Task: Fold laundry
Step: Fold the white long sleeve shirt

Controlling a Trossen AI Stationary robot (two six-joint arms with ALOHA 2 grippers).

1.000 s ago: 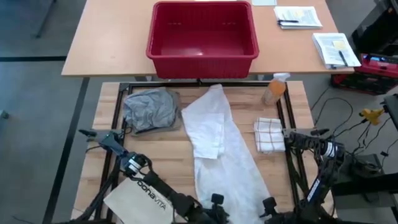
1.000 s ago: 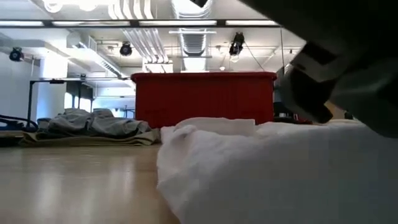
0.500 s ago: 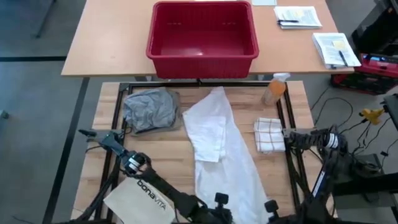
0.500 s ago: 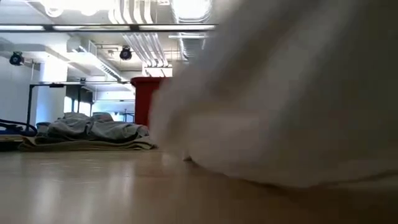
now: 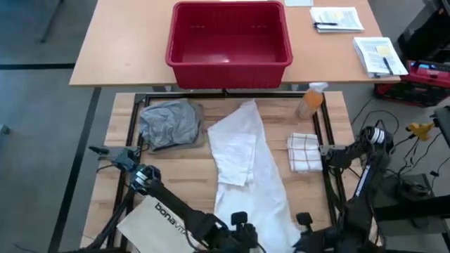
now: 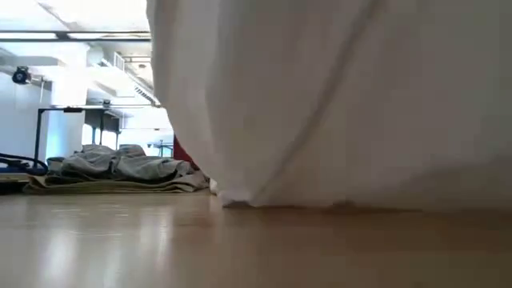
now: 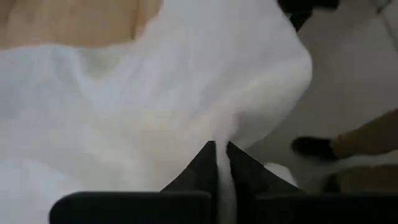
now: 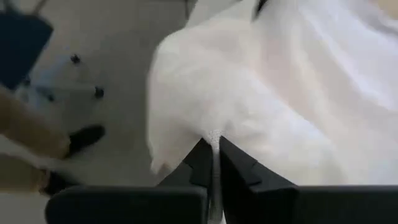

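High view: the white shirt point(image 5: 247, 165) lies lengthwise mid-worktop point(image 5: 183, 172), its near hem pinched by the left gripper point(image 5: 242, 226) and right gripper point(image 5: 304, 223). Low view: the lifted cloth curtains the scene. Wrist views: both grippers clamp fabric. A fold is starting; next, carry the hem far, evenly.

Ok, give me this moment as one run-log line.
step: fold white shirt | left gripper: shut on hem, near edge | right gripper: shut on hem, near edge | grey T-shirt: untouched
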